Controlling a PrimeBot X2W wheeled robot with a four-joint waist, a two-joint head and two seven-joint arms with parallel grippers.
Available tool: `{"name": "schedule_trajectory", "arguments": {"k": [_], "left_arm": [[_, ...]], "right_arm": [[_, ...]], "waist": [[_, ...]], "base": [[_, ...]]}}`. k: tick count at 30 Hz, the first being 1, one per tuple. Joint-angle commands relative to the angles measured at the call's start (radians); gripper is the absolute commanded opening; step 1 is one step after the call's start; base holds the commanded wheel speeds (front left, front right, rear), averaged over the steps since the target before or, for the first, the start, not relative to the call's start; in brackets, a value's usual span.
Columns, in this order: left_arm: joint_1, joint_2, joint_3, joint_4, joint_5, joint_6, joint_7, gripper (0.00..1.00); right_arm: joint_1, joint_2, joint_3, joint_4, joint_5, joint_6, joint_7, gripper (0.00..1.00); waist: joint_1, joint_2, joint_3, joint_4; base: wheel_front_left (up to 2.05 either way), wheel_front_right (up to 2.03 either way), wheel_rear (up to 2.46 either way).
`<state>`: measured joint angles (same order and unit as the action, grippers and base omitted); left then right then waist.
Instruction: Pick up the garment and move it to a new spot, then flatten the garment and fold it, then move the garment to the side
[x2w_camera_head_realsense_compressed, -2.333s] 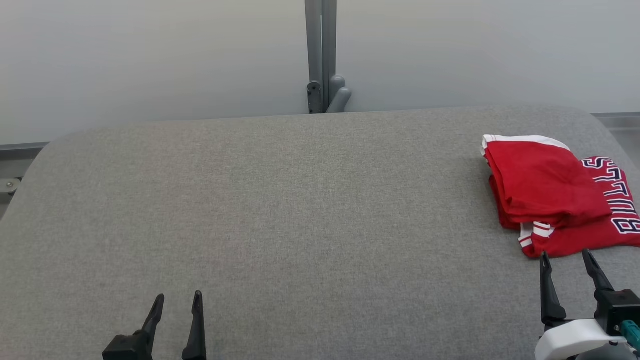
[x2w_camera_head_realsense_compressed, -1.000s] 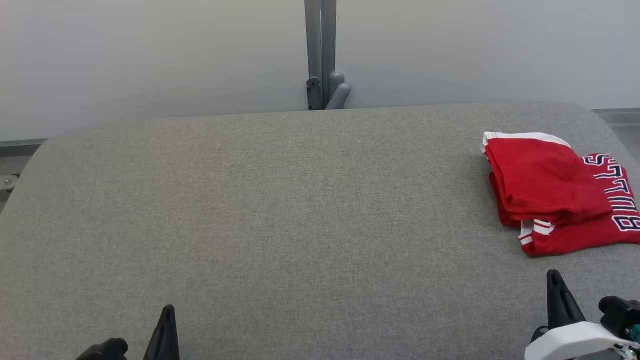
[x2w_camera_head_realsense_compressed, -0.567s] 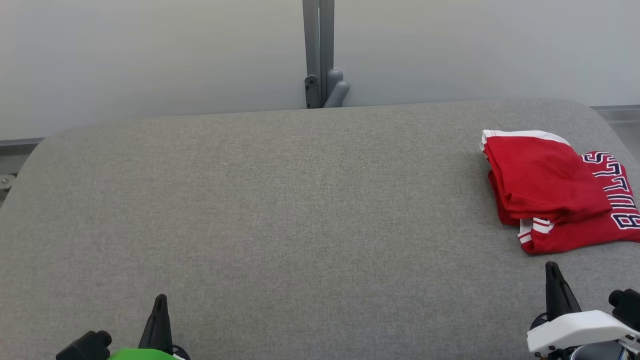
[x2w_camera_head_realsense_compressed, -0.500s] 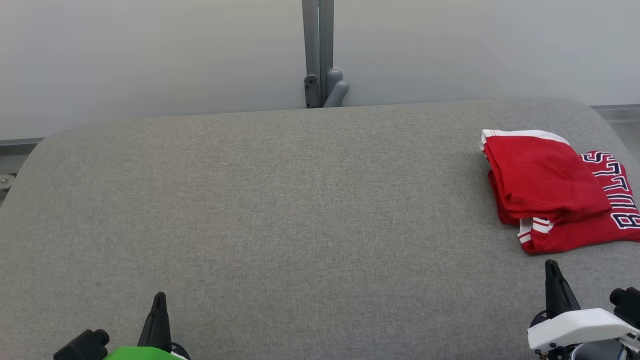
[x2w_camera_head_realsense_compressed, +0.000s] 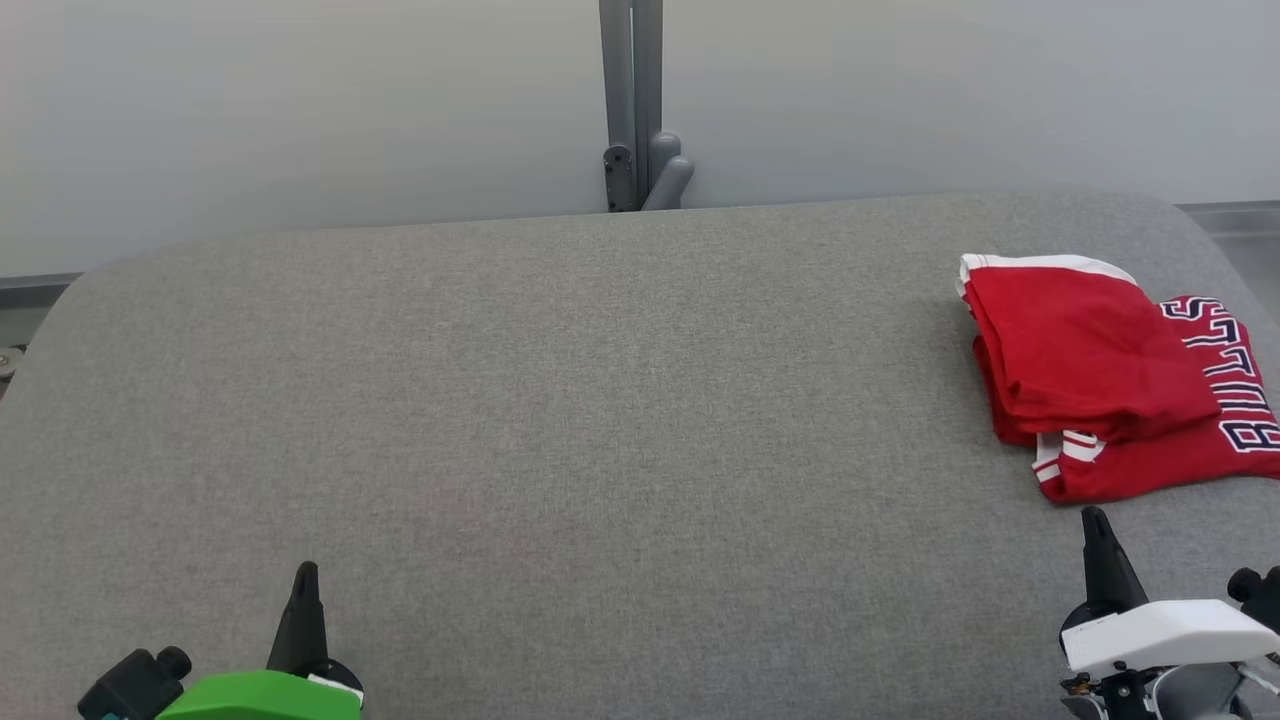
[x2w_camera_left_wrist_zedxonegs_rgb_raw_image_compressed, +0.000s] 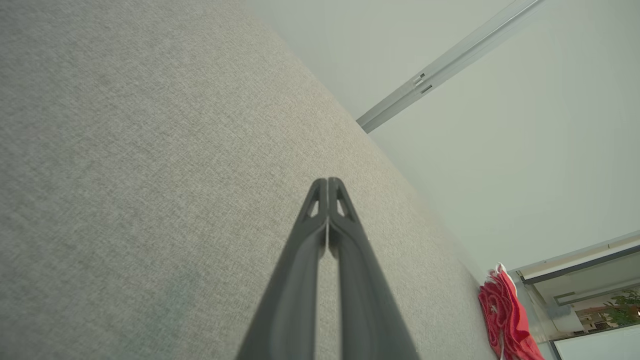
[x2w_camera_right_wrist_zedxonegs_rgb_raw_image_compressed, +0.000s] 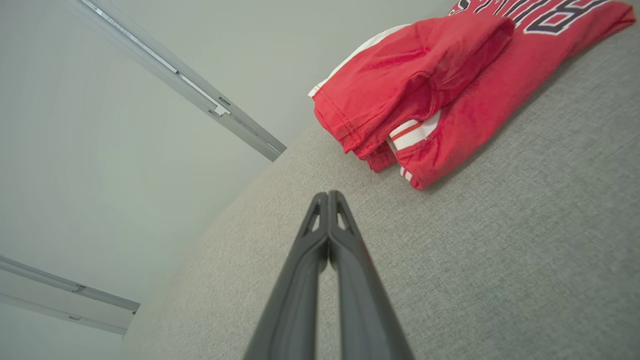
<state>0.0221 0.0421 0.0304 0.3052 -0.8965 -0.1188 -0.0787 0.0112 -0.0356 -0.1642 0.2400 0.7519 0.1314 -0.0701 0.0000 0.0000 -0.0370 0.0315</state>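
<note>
The folded red garment (x2w_camera_head_realsense_compressed: 1095, 380) lies on the grey table (x2w_camera_head_realsense_compressed: 600, 400) just ahead of the right gripper (x2w_camera_head_realsense_compressed: 1097, 535) and well across from the left gripper (x2w_camera_head_realsense_compressed: 303, 590), so the right arm is nearer. Both pairs of jaws are pressed together, empty. The garment's outer end is cut off, so its long axis is unclear.

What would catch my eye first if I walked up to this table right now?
The loosely folded red garment, with white trim and dark lettering, stands out at once on the right side of the gray padded table. Next come two dark pincers at the near edge, both shut and holding nothing: the left gripper at the lower left, and the right gripper just short of the garment.
</note>
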Motion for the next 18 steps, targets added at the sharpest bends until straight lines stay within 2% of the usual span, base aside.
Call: {"name": "schedule_trajectory", "arguments": {"k": [1, 18], "left_arm": [[-0.035, 0.006, 0.008, -0.016, -0.044, -0.004, 0.011, 0.0], [-0.064, 0.007, 0.027, -0.031, -0.232, -0.008, 0.06, 0.0]], "right_arm": [[-0.029, -0.008, 0.003, -0.01, 0.051, 0.0, 0.011, 0.0], [-0.057, -0.011, 0.014, -0.006, 0.278, 0.0, 0.064, 0.0]], "waist": [[0.0, 0.0, 0.001, -0.001], [0.0, 0.0, 0.009, -0.008]], "base": [[0.0, 0.0, 0.0], [0.0, 0.0, 0.0]]}}
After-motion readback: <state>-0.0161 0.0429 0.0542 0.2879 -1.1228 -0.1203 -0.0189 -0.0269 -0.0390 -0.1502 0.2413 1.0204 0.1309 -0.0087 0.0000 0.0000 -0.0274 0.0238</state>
